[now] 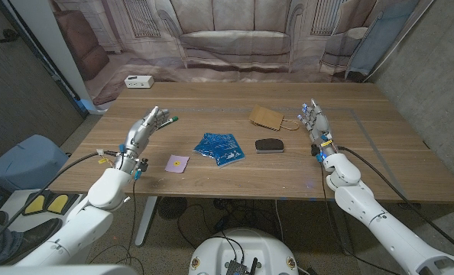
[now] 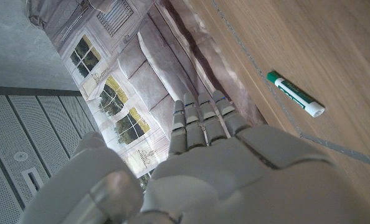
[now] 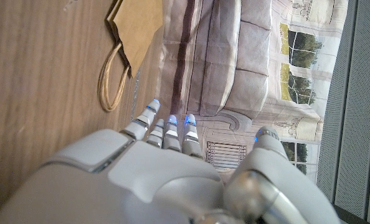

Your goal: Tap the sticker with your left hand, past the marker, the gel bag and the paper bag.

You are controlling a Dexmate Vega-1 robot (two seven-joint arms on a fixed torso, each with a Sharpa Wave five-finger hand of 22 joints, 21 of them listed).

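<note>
left hand [image 1: 145, 127] empty, fingers extended, far-left of sticker [image 1: 178, 163] | sticker near-left of gel bag [image 1: 220, 147] | marker [image 1: 168, 121] just beside fingertips | risk: a sweep could knock the marker or hit the gel bag

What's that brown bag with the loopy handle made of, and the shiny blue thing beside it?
The brown bag with looped handles looks like matte kraft paper: flat, creased, with twisted cord-like handles. The crinkled blue gel bag looks like glossy plastic film, since it wrinkles and catches light; its filling cannot be seen.
</note>
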